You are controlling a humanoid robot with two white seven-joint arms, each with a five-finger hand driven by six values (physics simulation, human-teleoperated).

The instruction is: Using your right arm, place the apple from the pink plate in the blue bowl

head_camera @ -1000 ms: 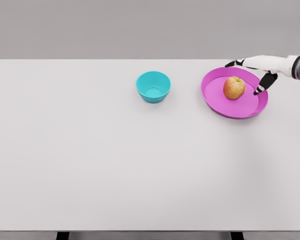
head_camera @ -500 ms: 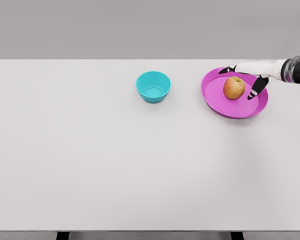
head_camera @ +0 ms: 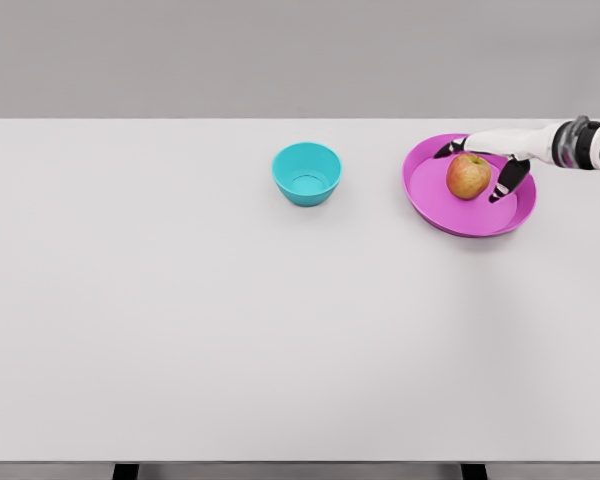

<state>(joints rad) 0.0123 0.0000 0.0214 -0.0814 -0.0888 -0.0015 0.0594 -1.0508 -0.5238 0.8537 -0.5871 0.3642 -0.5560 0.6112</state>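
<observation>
A: Where's the apple [head_camera: 468, 177]?

B: On the pink plate [head_camera: 450, 213], toward its 12 o'clock side. The right hand [head_camera: 493, 150] comes in from 3 o'clock, and the apple sits at the hand's 8 o'clock, between its dark fingertips [head_camera: 507, 180].

A: Is it gripped?

B: The fingers are spread round it, one tip at the apple's 11 o'clock, another just at its 3 o'clock. Possibly touching; the view is too small to tell contact.

A: And the blue bowl [head_camera: 306, 173]?

B: Well apart, at 9 o'clock from the plate, on the white table [head_camera: 230, 320]. The forearm is cut off at the frame edge.
</observation>
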